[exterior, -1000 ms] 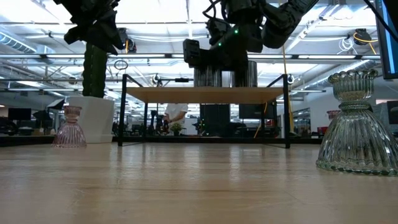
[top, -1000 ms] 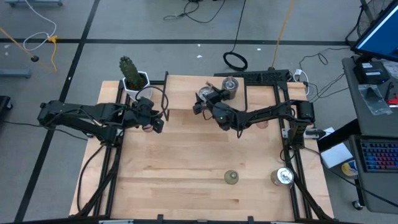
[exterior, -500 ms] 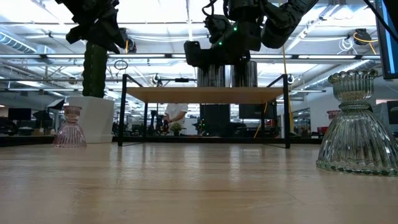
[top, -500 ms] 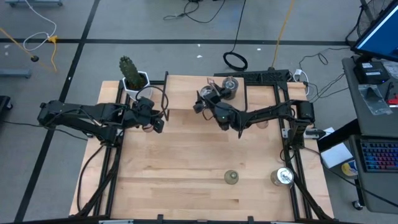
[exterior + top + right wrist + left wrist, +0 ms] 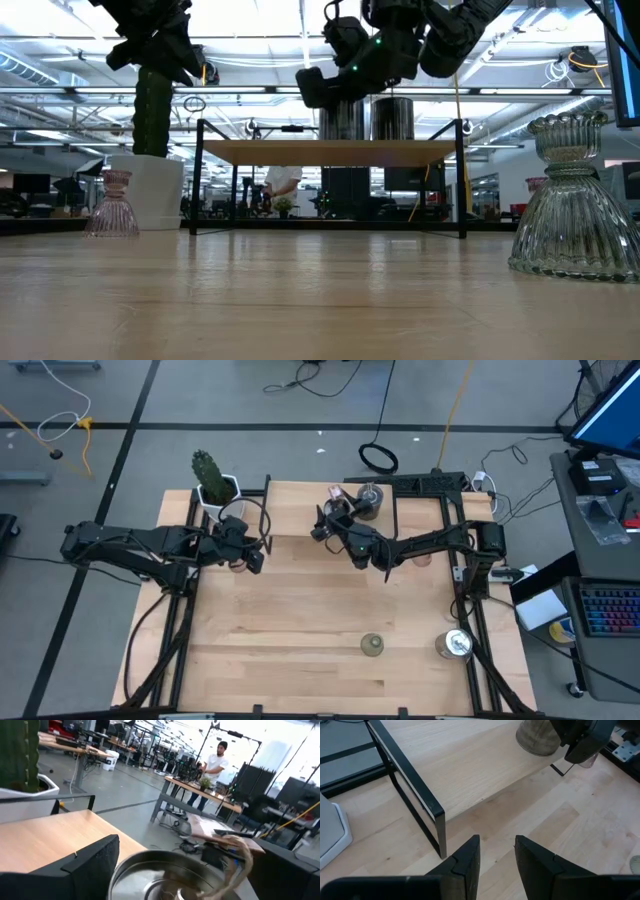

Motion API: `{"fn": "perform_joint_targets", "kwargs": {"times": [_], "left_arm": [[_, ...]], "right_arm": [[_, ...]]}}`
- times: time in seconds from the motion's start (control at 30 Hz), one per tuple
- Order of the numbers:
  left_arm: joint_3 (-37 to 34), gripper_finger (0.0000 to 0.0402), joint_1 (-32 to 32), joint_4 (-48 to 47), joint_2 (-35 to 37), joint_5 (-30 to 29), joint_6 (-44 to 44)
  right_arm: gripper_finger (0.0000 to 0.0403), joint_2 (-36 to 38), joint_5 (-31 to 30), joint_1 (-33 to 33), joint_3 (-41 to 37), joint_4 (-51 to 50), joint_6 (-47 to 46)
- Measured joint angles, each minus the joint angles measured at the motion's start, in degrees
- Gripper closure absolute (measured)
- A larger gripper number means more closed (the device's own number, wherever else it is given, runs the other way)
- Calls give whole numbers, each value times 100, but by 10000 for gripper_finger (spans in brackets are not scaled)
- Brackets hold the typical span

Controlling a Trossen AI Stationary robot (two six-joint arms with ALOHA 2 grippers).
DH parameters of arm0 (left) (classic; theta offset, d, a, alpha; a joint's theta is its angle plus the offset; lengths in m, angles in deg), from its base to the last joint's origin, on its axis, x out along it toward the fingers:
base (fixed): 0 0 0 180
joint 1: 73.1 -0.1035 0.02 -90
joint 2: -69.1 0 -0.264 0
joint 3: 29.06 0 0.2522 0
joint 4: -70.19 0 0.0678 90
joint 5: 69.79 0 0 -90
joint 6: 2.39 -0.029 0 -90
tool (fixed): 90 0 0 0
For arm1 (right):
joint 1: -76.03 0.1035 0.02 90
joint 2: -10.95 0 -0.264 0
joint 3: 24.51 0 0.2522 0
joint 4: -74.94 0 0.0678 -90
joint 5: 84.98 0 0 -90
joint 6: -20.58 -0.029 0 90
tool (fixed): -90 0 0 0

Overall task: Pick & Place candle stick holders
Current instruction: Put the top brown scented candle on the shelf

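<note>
Two holders, the olive holder and a silvery holder, sit at the bench's near edge. Mid-bench, the left end effector hovers narrowly parted and empty. Farther back, the right end effector is spread wide about the shelf holder on the raised shelf. It should centre, sink below the rim, then clench evenly.
</note>
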Motion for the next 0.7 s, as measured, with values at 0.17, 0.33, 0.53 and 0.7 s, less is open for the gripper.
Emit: {"fn": "perform_joint_targets", "kwargs": {"times": [0.17,0.33,0.53,0.7], "left_arm": [[0,279,0,-1,0,0,0],[0,279,0,0,0,0,2],[0,279,0,0,0,-2,2],[1,279,1,-1,0,-2,2]], "right_arm": [[24,0,-1,0,0,4,593],[24,0,0,0,0,1,1175],[27,0,1,-4,0,-2,2039],[45,0,0,-78,0,-5,2598]]}}
